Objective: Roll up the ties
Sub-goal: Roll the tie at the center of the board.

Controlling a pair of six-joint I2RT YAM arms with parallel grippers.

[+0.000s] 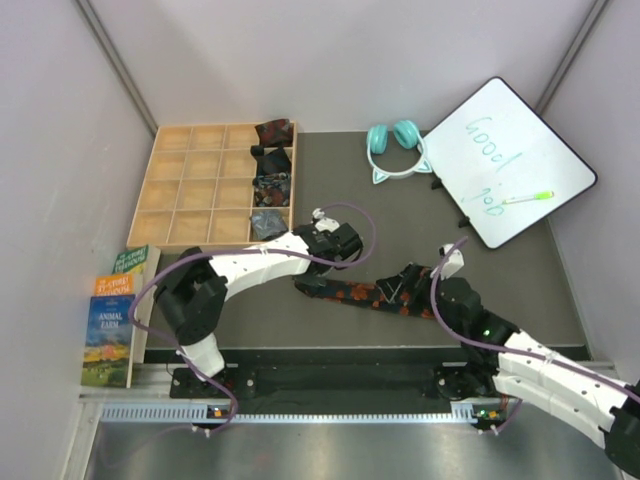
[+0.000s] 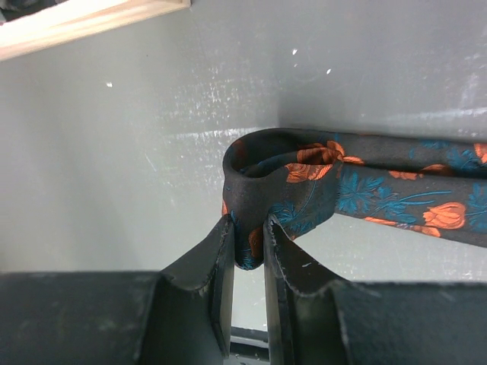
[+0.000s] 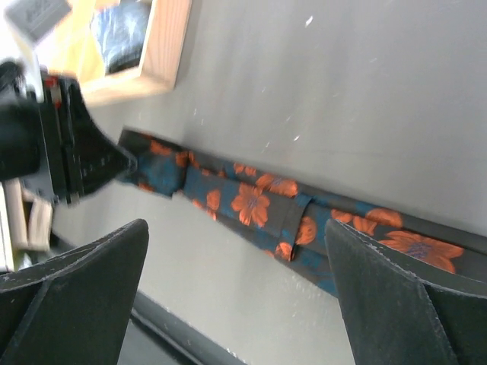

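Note:
A black tie with orange flowers and teal leaves (image 1: 360,292) lies stretched across the dark mat (image 1: 520,290). Its left end is folded over into a small loop (image 2: 262,163). My left gripper (image 2: 247,228) is shut on that folded end; in the top view it (image 1: 308,284) sits at the tie's left tip. My right gripper (image 3: 236,228) is open wide just above the tie's middle stretch (image 3: 259,201), with nothing between its fingers; in the top view it (image 1: 437,283) hangs by the tie's right end. Several rolled ties (image 1: 272,160) fill the right column of the wooden tray (image 1: 190,185).
Teal cat-ear headphones (image 1: 395,145) lie at the back of the mat. A tilted whiteboard (image 1: 510,160) with a green marker (image 1: 528,198) stands at the back right. Books (image 1: 115,315) are stacked at the left, beside the tray.

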